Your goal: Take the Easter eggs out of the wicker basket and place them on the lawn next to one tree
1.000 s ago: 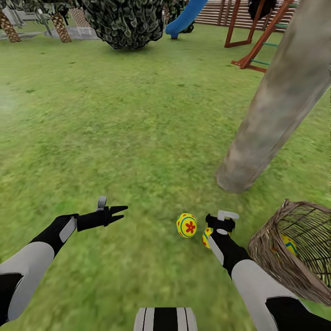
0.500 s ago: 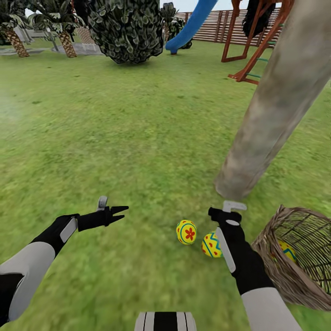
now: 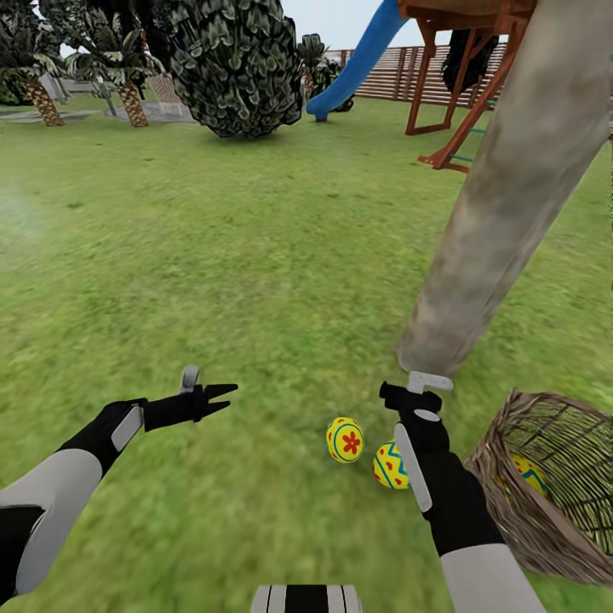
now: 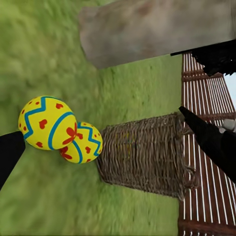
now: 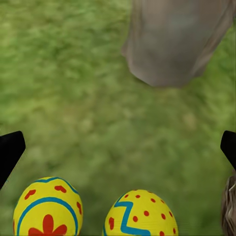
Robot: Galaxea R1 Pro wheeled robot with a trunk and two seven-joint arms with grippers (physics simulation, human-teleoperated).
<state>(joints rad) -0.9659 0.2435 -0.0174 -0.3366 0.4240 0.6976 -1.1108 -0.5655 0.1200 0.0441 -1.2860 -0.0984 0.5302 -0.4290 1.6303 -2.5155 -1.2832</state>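
Two yellow painted Easter eggs (image 3: 345, 439) are lying just below the wide-open, empty right gripper (image 5: 118, 147), near the pale mottled tree trunk (image 3: 485, 238); a third (image 3: 529, 473) is sitting in the brown woven wicker basket (image 3: 511, 511); the left gripper (image 3: 223, 397) is hanging open, empty.

My right forearm covering part of the egg (image 3: 389, 465) nearest the basket (image 3: 511, 502), third egg (image 3: 529, 473) half screened behind the basket's weave, basket cut by the frame edge, tree (image 3: 502, 196) crown out of frame.

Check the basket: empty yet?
Not empty. In the head view one egg shows through the weave of the basket, while two eggs lie on the grass by the tree trunk.
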